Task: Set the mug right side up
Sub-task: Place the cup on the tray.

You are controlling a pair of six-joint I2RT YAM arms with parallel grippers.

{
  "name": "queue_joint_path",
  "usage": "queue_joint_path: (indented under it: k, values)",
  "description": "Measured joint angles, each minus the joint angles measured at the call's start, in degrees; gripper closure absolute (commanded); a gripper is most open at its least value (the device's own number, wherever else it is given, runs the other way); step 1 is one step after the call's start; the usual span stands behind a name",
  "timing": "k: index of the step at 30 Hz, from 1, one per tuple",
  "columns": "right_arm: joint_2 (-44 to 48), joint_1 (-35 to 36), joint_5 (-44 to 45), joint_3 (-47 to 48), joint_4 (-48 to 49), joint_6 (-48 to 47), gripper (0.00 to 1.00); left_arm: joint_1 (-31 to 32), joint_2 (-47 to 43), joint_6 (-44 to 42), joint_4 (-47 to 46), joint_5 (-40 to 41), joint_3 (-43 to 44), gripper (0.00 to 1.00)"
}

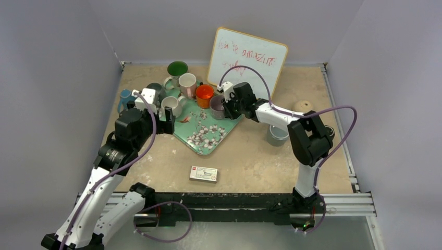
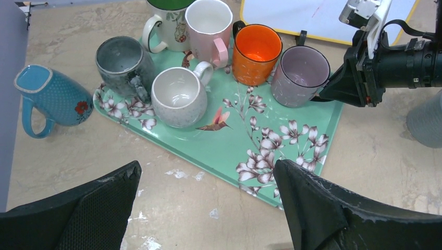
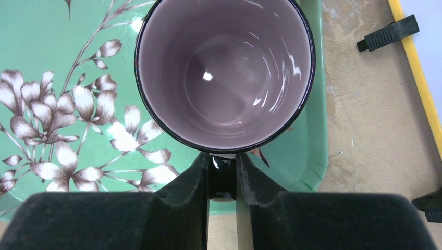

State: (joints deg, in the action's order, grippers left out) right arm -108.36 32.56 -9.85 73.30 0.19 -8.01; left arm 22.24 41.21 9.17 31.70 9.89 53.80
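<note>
Mug (image 3: 224,78) sits upright on the tray (image 3: 52,41), right gripper (image 3: 222,166) clenched on its handle (image 3: 222,183), left gripper (image 2: 206,172) spread wide

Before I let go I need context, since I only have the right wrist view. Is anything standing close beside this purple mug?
Observer: Yes. An orange mug stands just left of the purple mug on the same tray. I can't tell whether they touch.
Operator: Where is the left arm?
Observer: The left gripper hangs open over the tray's near edge, holding nothing.
Operator: Anything on the table to the right?
Observer: A grey cup stands on the table right of the tray.
</note>
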Motion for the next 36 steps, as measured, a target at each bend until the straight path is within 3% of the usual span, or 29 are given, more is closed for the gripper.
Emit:
queue_joint_path:
  k: [13, 22, 32, 36]
  values:
    - [1.0, 0.0, 1.6, 0.7, -0.2, -0.4, 0.5, 0.0, 0.7, 0.1, -1.0, -0.1, -0.3, 0.0]
    - [6.8, 0.0, 4.7, 0.7, -1.2, 0.7, 0.5, 0.0, 1.4, 0.3, -1.0, 0.0, -0.3, 0.0]
    - [6.9, 0.0, 4.8, 0.7, -3.5, 2.6, 0.48, 0.0, 1.6, 0.8, -1.2, 0.7, -0.3, 0.0]
    - [6.8, 0.0, 4.8, 0.6, -3.7, 2.9, 0.51, 0.0, 1.9, 0.9, -1.3, 1.0, -0.7, 0.0]
